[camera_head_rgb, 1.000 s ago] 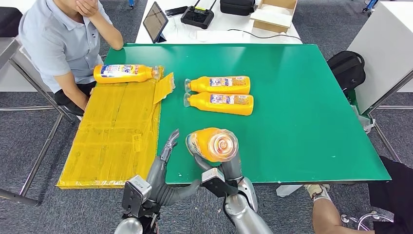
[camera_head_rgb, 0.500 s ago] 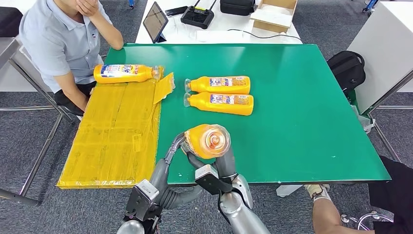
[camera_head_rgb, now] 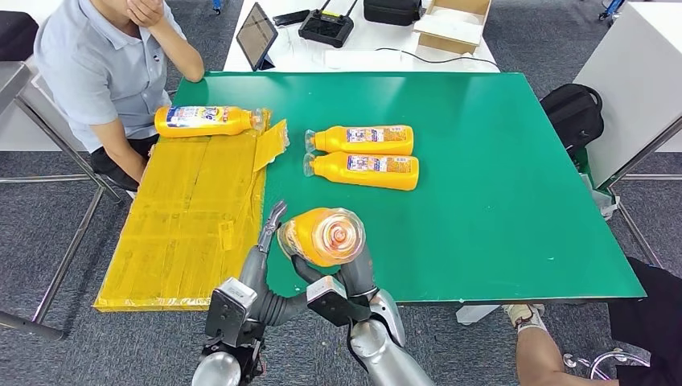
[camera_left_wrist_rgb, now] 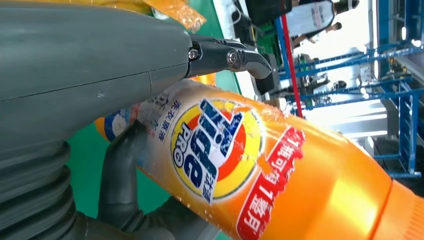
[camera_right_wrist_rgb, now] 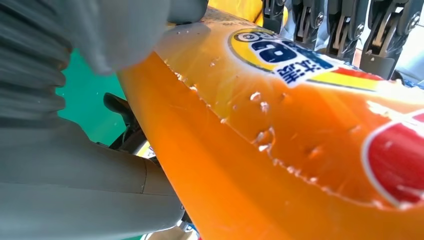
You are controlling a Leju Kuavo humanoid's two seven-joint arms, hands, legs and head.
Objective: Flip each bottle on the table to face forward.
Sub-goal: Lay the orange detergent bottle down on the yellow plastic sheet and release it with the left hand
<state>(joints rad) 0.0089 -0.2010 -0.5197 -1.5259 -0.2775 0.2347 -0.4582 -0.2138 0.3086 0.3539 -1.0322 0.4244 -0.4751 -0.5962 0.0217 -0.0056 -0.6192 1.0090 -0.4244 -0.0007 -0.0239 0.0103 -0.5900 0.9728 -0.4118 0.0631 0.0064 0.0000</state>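
An orange detergent bottle [camera_head_rgb: 326, 236] is held up over the near edge of the green table [camera_head_rgb: 499, 185], its cap end toward me. My right hand [camera_head_rgb: 347, 277] grips it from below. My left hand [camera_head_rgb: 265, 241] lies against the bottle's left side with its fingers [camera_head_rgb: 274, 215] stretched out straight. In the left wrist view the bottle's label [camera_left_wrist_rgb: 215, 150] faces the camera, and the thumb [camera_left_wrist_rgb: 75, 55] rests on the bottle. The right wrist view has the bottle [camera_right_wrist_rgb: 280, 150] close up. Two more bottles [camera_head_rgb: 362, 140] [camera_head_rgb: 363, 170] lie mid-table. A further bottle [camera_head_rgb: 205, 121] lies on the yellow sheet [camera_head_rgb: 185, 217].
A person [camera_head_rgb: 96, 72] sits at the table's far left corner. A white table behind carries a tablet [camera_head_rgb: 256, 36], a controller [camera_head_rgb: 326, 28] and a cardboard box [camera_head_rgb: 452, 22]. A black backpack [camera_head_rgb: 573, 112] sits on the floor to the right.
My right hand has carried the bottle to the left along the table's near edge. My left hand has come up against the bottle's left side.
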